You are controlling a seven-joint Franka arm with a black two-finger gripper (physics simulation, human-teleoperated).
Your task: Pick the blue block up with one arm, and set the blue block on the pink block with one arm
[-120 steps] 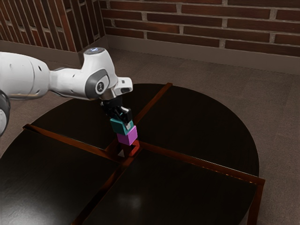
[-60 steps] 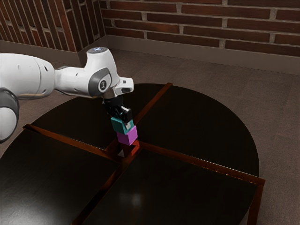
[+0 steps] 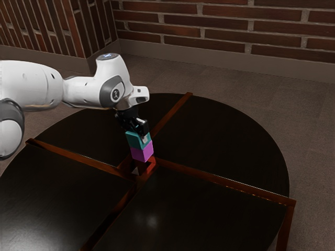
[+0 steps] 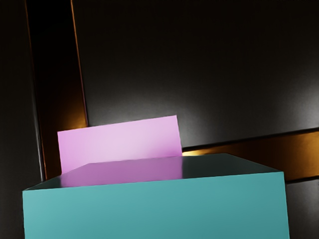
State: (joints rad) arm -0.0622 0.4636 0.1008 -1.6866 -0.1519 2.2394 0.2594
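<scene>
Exterior view: jaws clamped on blue block [image 3: 137, 139] btw them, held just above pink block [image 3: 142, 153].

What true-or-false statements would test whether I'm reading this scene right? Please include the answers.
1. The blue block is directly above the pink block. True.
2. The pink block stands near the table's rim. False: it stands at the middle, where the wooden strips cross.
3. The end effector grips the blue block. True.
4. The wall behind is white plaster. False: it is red brick.
</scene>
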